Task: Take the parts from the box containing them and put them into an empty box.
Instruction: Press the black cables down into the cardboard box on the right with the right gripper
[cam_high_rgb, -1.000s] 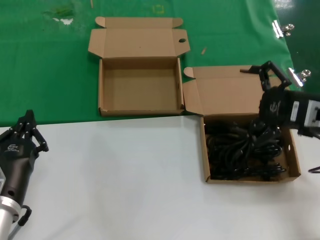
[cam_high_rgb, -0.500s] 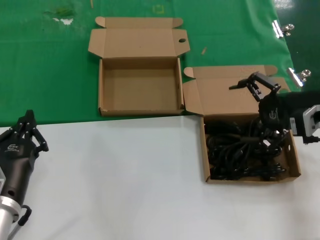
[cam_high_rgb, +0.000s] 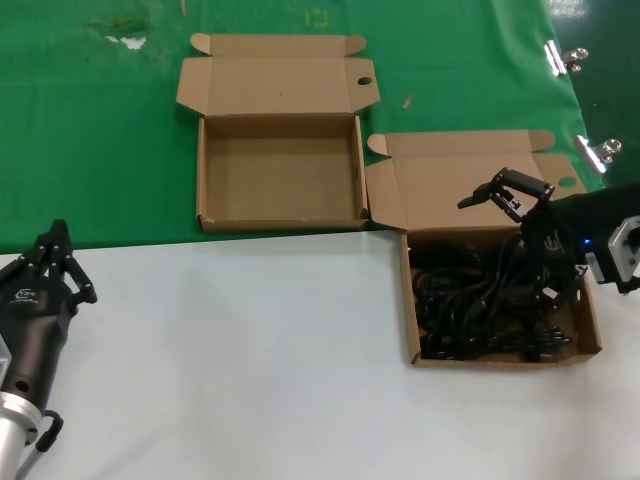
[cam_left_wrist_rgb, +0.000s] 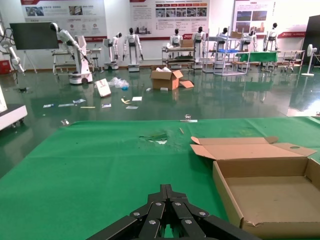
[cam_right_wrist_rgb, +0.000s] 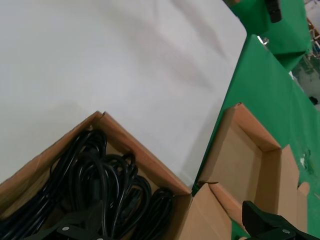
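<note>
The right gripper (cam_high_rgb: 515, 225) had its fingers spread wide, one raised over the lid flap, the other down among the parts (cam_high_rgb: 490, 300), nothing yet clamped. Those cables lay tangled in the box containing them (cam_high_rgb: 590, 310) on the white tabletop (cam_high_rgb: 250, 370). This looked like the reach-in for a first pick; next, the fingers should close on one bundle, lift it free, and carry it left to the empty box (cam_high_rgb: 205, 175). The left gripper (cam_high_rgb: 55, 262), fingers together, waited near the tabletop's left edge.

Parts (cam_high_rgb: 490, 300) in right box (cam_high_rgb: 592, 325); empty box (cam_high_rgb: 204, 180) left, apparently farther back.
</note>
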